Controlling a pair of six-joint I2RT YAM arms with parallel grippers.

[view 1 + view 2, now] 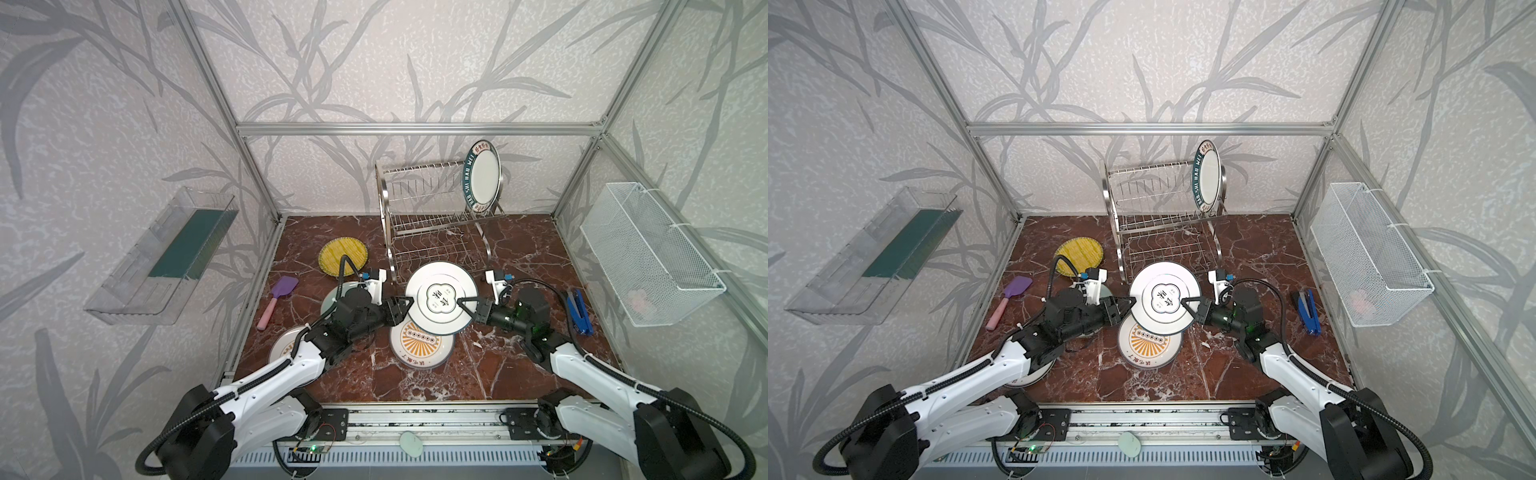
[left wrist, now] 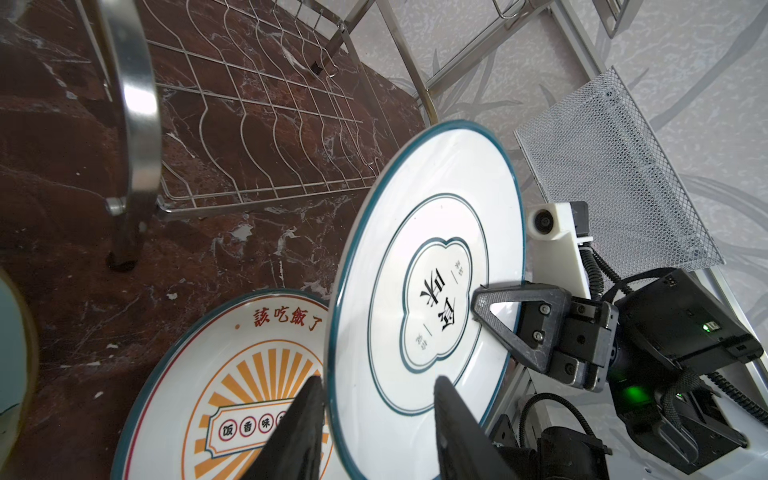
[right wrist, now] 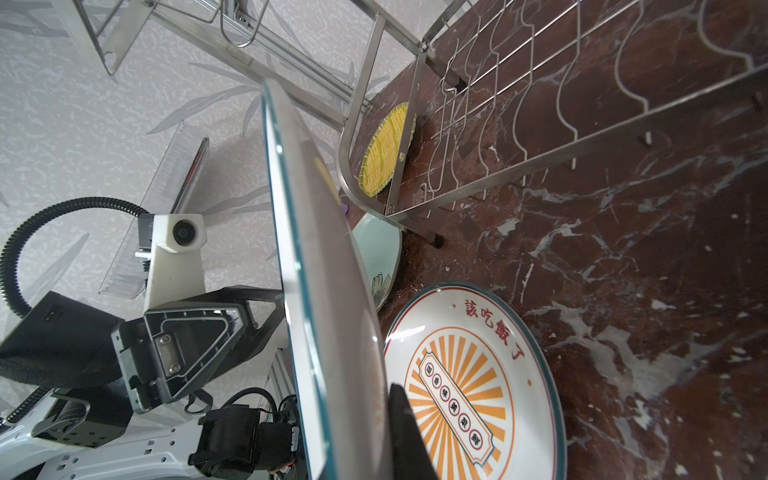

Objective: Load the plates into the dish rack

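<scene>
A white plate with dark markings [image 1: 440,297] [image 1: 1163,297] hangs tilted above the table in front of the dish rack [image 1: 432,208] [image 1: 1158,208]. My right gripper [image 1: 461,305] [image 3: 365,399] is shut on its right rim. My left gripper [image 1: 405,303] [image 2: 380,382] stands open, its jaws straddling the left rim with a gap. Another dark-rimmed plate [image 1: 484,176] stands upright in the rack's upper right slot. A sunburst plate [image 1: 422,347] lies under the held one. The yellow plate [image 1: 343,256] lies at the back left. A teal plate [image 1: 332,297] and another plate [image 1: 284,347] are partly hidden under my left arm.
A purple spatula [image 1: 278,299] lies at the left of the marble table and a blue stapler [image 1: 577,311] at the right. A white mesh basket [image 1: 648,257] hangs on the right wall and a clear tray [image 1: 166,257] on the left wall.
</scene>
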